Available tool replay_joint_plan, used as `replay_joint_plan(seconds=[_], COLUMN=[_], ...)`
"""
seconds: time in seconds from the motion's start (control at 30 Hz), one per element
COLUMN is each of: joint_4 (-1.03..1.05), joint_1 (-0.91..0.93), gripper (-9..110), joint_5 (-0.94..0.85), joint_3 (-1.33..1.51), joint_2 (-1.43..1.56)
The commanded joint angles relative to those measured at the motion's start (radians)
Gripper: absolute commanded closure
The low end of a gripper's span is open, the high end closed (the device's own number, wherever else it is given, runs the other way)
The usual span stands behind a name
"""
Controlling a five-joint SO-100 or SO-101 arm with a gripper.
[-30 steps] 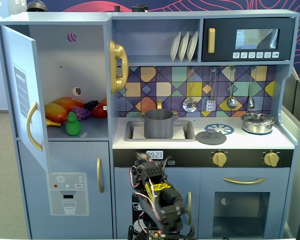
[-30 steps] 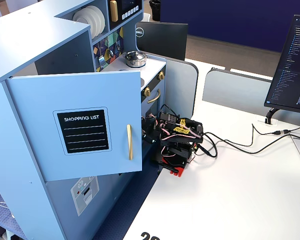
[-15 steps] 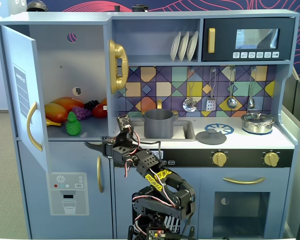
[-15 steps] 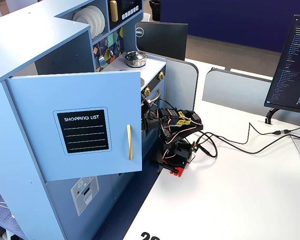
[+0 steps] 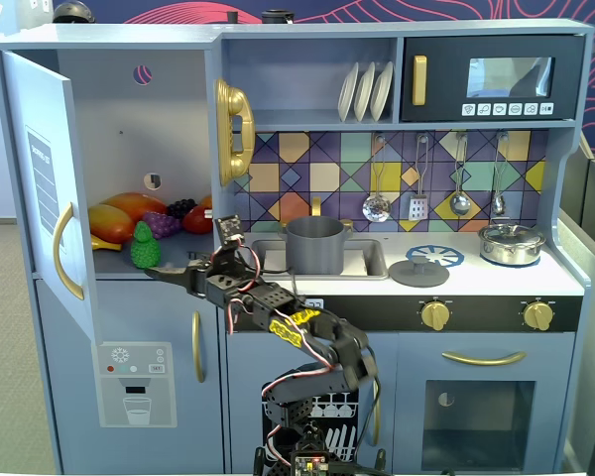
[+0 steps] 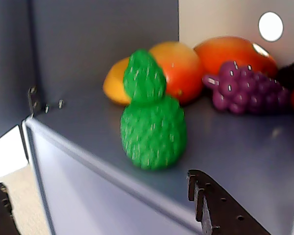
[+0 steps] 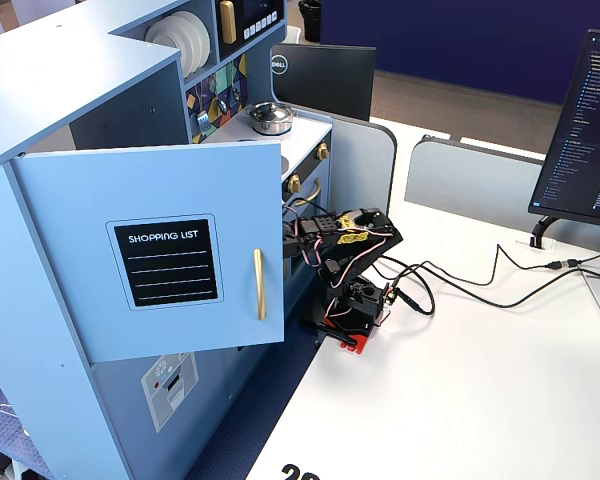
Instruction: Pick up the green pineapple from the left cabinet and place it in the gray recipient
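The green pineapple (image 5: 145, 246) stands upright at the front edge of the shelf of the left cabinet (image 5: 119, 129), whose door (image 5: 40, 188) is swung open. In the wrist view the pineapple (image 6: 152, 122) is straight ahead, just beyond my fingertips. My gripper (image 5: 166, 270) is open and empty, held at the shelf's front edge just right of and below the fruit. In the wrist view the gripper (image 6: 94, 180) has its jaws spread wide, with one black finger (image 6: 220, 210) at the lower right. The gray recipient (image 5: 314, 245) stands in the sink to the right.
Behind the pineapple lie orange-red fruits (image 6: 176, 68), a purple grape bunch (image 6: 245, 88) and dark berries. A flat gray lid (image 5: 426, 268) and a shiny silver pot (image 5: 512, 243) sit on the counter. In a fixed view the open door (image 7: 160, 260) hides the shelf and gripper; the arm base (image 7: 355, 305) stands on a white table.
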Motion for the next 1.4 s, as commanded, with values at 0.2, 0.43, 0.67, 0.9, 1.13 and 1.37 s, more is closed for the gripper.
replay_joint_plan(seconds=[0.2, 0.43, 0.67, 0.9, 1.13, 1.37], joint_4=[-0.106, -0.156, -0.198, -0.210, -0.216, -0.219], joint_1=[0.034, 0.032, 0.054, 0.061, 0.061, 0.048], gripper=[56, 55, 55, 56, 57, 57], joint_5=[-0.011, -0.009, -0.026, -0.021, -0.018, -0.015], joint_3=[-0.195, -0.288, -0.347, -0.431, -0.518, -0.621], joint_2=[-0.221, -0.356, -0.465, -0.557, -0.658, -0.764])
